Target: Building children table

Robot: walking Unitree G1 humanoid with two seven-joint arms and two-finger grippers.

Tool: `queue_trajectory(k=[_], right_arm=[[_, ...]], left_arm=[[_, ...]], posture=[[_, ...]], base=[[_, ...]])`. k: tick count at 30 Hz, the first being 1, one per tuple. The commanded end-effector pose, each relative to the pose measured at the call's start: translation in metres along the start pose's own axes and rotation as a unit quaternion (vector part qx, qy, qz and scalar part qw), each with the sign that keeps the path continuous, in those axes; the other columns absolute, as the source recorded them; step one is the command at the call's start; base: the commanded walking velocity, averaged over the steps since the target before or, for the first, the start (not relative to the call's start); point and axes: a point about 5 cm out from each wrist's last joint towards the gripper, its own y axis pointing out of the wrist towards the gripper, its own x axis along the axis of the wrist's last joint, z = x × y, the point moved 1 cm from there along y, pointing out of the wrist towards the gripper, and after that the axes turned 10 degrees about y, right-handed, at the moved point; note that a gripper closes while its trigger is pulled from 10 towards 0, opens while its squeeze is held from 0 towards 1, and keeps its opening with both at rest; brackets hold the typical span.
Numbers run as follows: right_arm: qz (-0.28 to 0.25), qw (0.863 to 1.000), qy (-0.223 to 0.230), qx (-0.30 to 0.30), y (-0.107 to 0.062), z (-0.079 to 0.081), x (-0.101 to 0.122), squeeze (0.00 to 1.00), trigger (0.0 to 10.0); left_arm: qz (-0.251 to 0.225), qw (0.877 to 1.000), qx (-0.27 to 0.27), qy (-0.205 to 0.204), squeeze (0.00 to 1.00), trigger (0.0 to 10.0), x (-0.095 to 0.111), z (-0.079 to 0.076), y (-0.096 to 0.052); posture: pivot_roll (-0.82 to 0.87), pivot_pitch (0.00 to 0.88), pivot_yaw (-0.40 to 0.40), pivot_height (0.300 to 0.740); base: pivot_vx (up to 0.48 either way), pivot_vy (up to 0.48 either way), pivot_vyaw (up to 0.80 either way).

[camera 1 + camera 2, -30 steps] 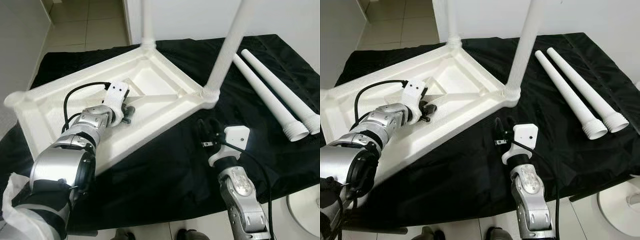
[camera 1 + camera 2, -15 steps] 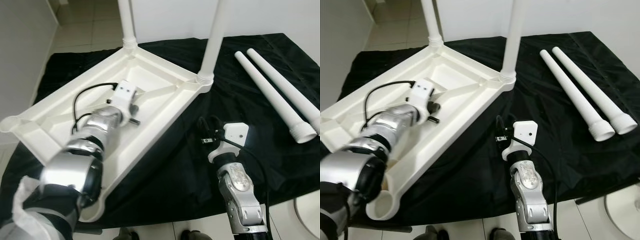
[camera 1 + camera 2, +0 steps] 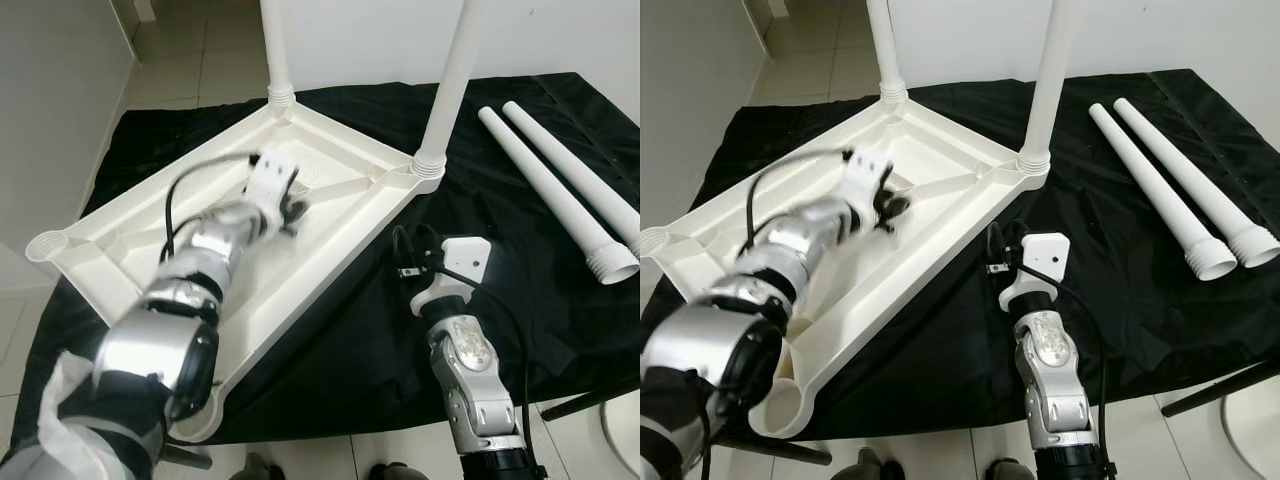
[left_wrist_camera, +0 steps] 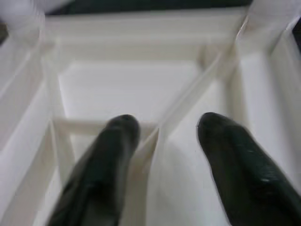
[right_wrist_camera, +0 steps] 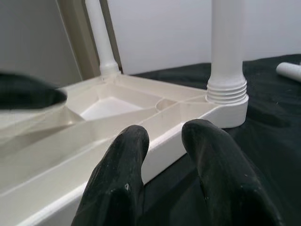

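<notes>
Lying beyond the upturned tabletop, two loose legs; both arms' jaws apart, empty.

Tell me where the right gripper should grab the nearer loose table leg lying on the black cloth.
Probably mid-shaft on the nearer loose leg, coming from above with the fingers straddling it crosswise. It lies flat, close beside the other loose leg, and its threaded end looks wider.

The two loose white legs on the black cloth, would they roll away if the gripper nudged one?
Probably: the loose legs look round and smooth, so a sideways nudge could roll one. The wider threaded ends may curve the roll. The black cloth may slow them.
</notes>
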Motion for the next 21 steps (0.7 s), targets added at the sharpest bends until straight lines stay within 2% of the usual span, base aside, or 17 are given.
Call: queue_trajectory(k=[1, 2, 3, 4, 5, 8, 9, 11, 13, 15, 17, 18, 19, 21], right_arm=[[-0.001, 1.000, 0.002, -0.002, 0.001, -0.001, -0.003, 0.00, 10.0], [-0.001, 1.000, 0.002, -0.002, 0.001, -0.001, -0.003, 0.00, 10.0], [-0.002, 1.000, 0.003, -0.001, 0.003, -0.001, -0.003, 0.00, 10.0], [-0.002, 1.000, 0.003, -0.001, 0.003, -0.001, -0.003, 0.00, 10.0], [-0.004, 1.000, 0.003, -0.001, 0.004, 0.000, -0.003, 0.00, 10.0], [-0.004, 1.000, 0.003, -0.001, 0.004, 0.000, -0.003, 0.00, 10.0], [-0.005, 1.000, 0.004, 0.000, 0.004, 0.000, -0.003, 0.00, 10.0], [-0.005, 1.000, 0.004, 0.000, 0.004, 0.000, -0.003, 0.00, 10.0], [-0.004, 1.000, 0.003, 0.002, 0.003, -0.001, -0.004, 0.00, 10.0], [-0.004, 1.000, 0.003, 0.002, 0.003, -0.001, -0.004, 0.00, 10.0], [-0.003, 1.000, 0.001, -0.003, 0.002, -0.003, -0.005, 0.00, 10.0], [-0.003, 1.000, 0.001, -0.003, 0.002, -0.003, -0.005, 0.00, 10.0], [0.001, 0.999, -0.017, -0.030, 0.002, -0.012, -0.006, 0.00, 10.0], [0.003, 0.999, -0.024, -0.039, 0.002, -0.016, -0.007, 0.00, 10.0]], left_arm=[[-0.038, 0.999, -0.002, -0.024, 1.00, 10.0, 0.015, 0.021, -0.010], [-0.038, 0.999, -0.002, -0.024, 1.00, 10.0, 0.015, 0.021, -0.010], [-0.060, 0.998, 0.005, -0.024, 0.00, 10.0, 0.024, 0.031, -0.015], [-0.060, 0.998, 0.005, -0.024, 0.00, 10.0, 0.024, 0.031, -0.015], [-0.066, 0.997, 0.015, -0.019, 0.00, 10.0, 0.027, 0.040, -0.020], [-0.066, 0.997, 0.015, -0.019, 0.00, 10.0, 0.027, 0.040, -0.020], [-0.062, 0.998, 0.032, -0.005, 0.00, 10.0, 0.025, 0.047, -0.024], [-0.062, 0.998, 0.032, -0.005, 0.00, 10.0, 0.025, 0.047, -0.024], [-0.042, 0.996, 0.063, 0.041, 0.00, 10.0, 0.011, 0.061, -0.036], [-0.042, 0.996, 0.063, 0.041, 0.00, 10.0, 0.011, 0.061, -0.036], [-0.030, 0.995, 0.070, 0.071, 0.00, 10.0, -0.003, 0.067, -0.046], [-0.030, 0.995, 0.070, 0.071, 0.00, 10.0, -0.003, 0.067, -0.046], [-0.021, 0.994, 0.070, 0.083, 0.00, 10.0, -0.019, 0.070, -0.056], [-0.017, 0.994, 0.069, 0.084, 0.00, 10.0, -0.024, 0.070, -0.059]], posture=[[-0.09, 0.029, 0.128, 0.740], [-0.09, 0.029, 0.128, 0.740], [-0.09, 0.026, 0.128, 0.740], [-0.09, 0.026, 0.128, 0.740], [-0.09, 0.024, 0.128, 0.740], [-0.09, 0.024, 0.128, 0.740], [-0.09, 0.022, 0.125, 0.740], [-0.09, 0.022, 0.125, 0.740], [-0.09, 0.018, 0.119, 0.740], [-0.09, 0.018, 0.119, 0.740], [-0.09, 0.017, 0.110, 0.740], [-0.09, 0.017, 0.110, 0.740], [-0.09, 0.015, 0.108, 0.740], [-0.09, 0.015, 0.108, 0.740]], base=[[0.000, 0.000, 0.00], [0.000, 0.000, 0.00], [0.000, 0.000, 0.00], [0.000, 0.000, 0.00], [0.000, 0.000, 0.00], [0.000, 0.000, 0.00], [0.000, 0.000, 0.00], [0.000, 0.000, 0.00], [0.000, 0.000, 0.00], [0.000, 0.000, 0.00], [0.000, 0.000, 0.00], [0.000, 0.000, 0.00], [0.000, 0.000, 0.00], [0.000, 0.000, 0.00]])
